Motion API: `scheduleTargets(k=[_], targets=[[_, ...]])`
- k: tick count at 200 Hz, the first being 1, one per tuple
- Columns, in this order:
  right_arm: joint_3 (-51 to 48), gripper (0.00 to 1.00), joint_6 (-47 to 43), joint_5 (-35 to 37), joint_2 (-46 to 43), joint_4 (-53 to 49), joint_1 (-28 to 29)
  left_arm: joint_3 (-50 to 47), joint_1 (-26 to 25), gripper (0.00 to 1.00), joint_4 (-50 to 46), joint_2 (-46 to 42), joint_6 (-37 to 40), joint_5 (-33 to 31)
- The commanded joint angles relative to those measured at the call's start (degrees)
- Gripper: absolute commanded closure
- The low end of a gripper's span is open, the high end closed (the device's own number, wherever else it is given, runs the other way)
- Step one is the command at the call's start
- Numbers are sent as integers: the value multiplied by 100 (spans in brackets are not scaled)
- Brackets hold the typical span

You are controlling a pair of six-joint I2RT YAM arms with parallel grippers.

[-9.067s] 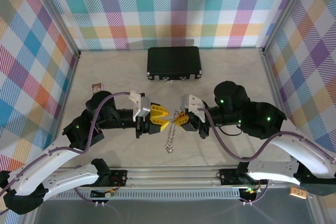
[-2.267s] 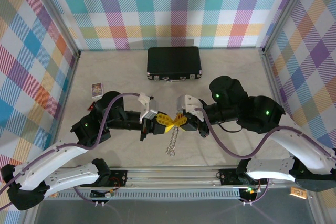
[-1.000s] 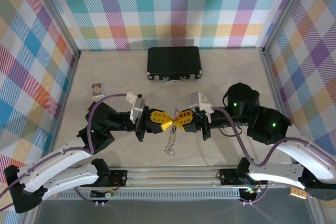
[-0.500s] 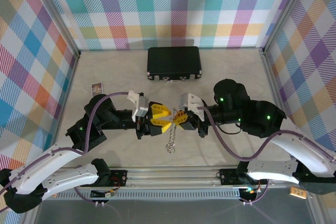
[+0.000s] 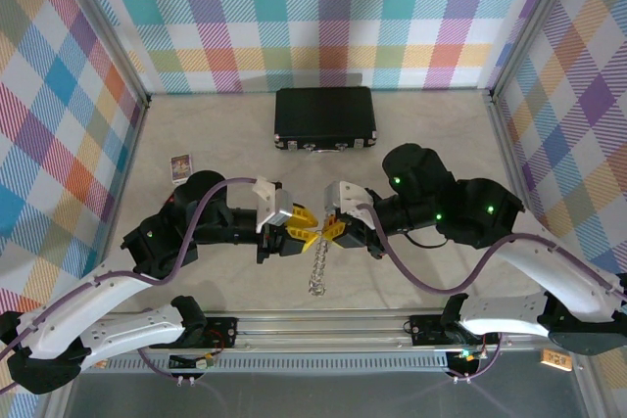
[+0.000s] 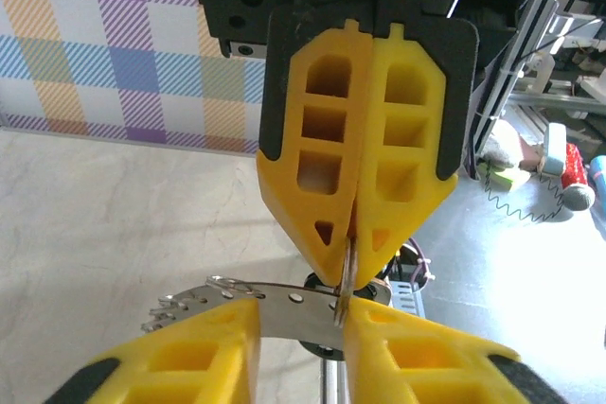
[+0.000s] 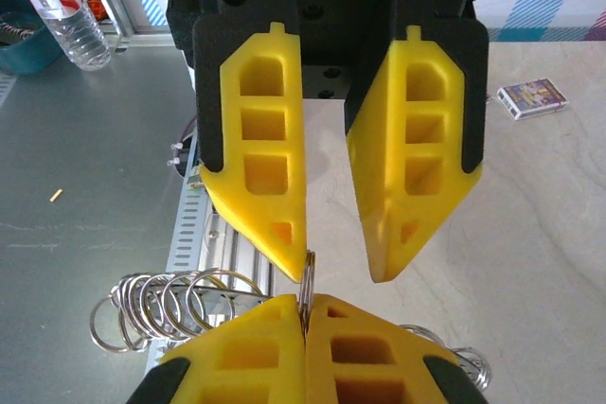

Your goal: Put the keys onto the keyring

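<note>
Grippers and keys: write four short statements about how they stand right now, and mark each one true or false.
1. The right gripper is shut on the keyring. True.
2. The left gripper is clamped tight shut. False: its fingers stand apart, and the keyring sits in the gap between them.
3. The keys lie in a heap against the black case. False: they hang as a chain below the meeting fingertips, well apart from the case.
4. The black case lies closed at the far side of the table. True.
</note>
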Motion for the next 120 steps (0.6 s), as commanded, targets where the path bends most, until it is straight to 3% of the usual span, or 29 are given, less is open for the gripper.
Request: scheduleTargets(k=[1, 67, 101, 120], targets=[[153, 100, -130, -338, 63, 47, 39, 69, -42, 77, 57, -4, 87, -36], [115, 100, -104, -435, 117, 117, 59, 5, -42, 100, 307, -73, -141, 122], [-12, 100, 53, -377, -2, 280, 55, -269, -42, 100, 1274, -354, -589, 78], [-180, 85, 220, -395, -190, 544, 51, -447, -49, 100, 1787, -434, -847, 95]])
